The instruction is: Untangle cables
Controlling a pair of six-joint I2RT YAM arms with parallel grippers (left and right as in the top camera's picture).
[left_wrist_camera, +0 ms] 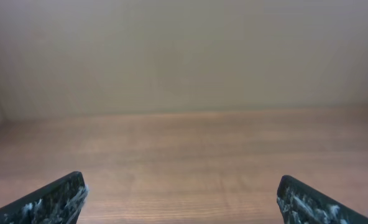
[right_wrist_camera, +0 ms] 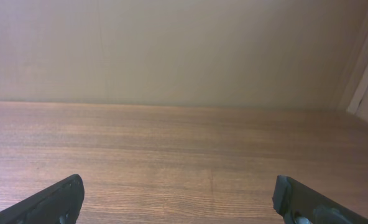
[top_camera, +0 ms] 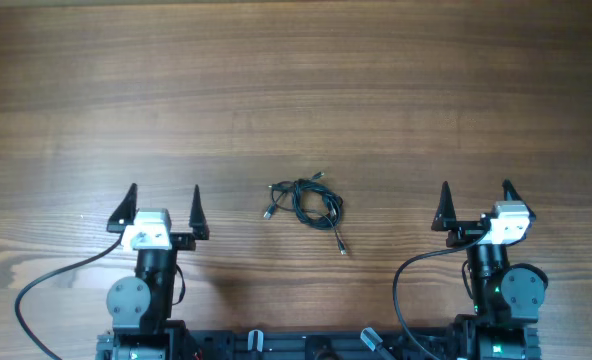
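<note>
The cables (top_camera: 310, 204) lie in a small loopy black knot on the wooden table (top_camera: 296, 80), with one loose strand running down to a silvery plug end (top_camera: 343, 251). My left gripper (top_camera: 163, 195) is open, well to the left of the knot, nothing between its fingers. My right gripper (top_camera: 475, 193) is open too, well to the right of the knot and empty. Both wrist views show only bare wood between the wide-apart fingertips (left_wrist_camera: 66, 193) (right_wrist_camera: 63, 196); the cables are out of view there.
Thick black arm cables (top_camera: 46, 285) (top_camera: 406, 275) curve from each arm base at the table's near edge. A pale wall (right_wrist_camera: 171, 50) rises behind the far edge of the table in both wrist views.
</note>
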